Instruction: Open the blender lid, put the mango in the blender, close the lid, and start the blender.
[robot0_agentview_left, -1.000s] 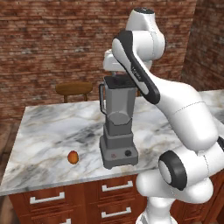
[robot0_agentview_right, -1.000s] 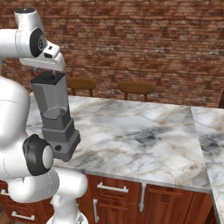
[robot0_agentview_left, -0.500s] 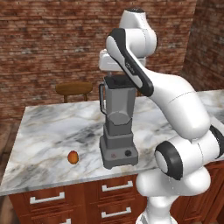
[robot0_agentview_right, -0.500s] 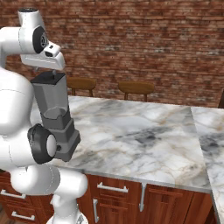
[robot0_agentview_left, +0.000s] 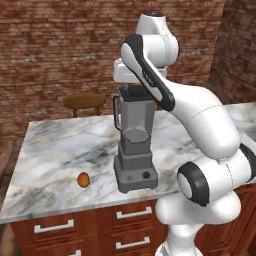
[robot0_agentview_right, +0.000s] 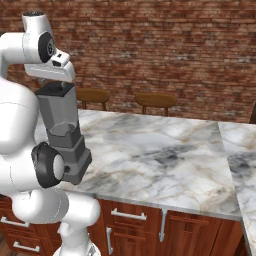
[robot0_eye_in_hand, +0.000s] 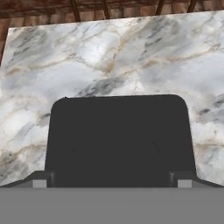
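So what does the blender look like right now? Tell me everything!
The blender is grey and stands upright on the marble counter. It has a tapered square jar, a side handle and a boxy base with a red button and a black knob on the front. The black blender lid looks to be on top of the jar. The robot's hand hangs just above it. The little mango lies apart, not touching.

Base views flank the arm, both looking down across the marble counter (robot0_agentview_left: 60, 145) at the blender (robot0_agentview_left: 134, 145); hand view close above, seemingly its lid (robot0_eye_in_hand: 120, 140).
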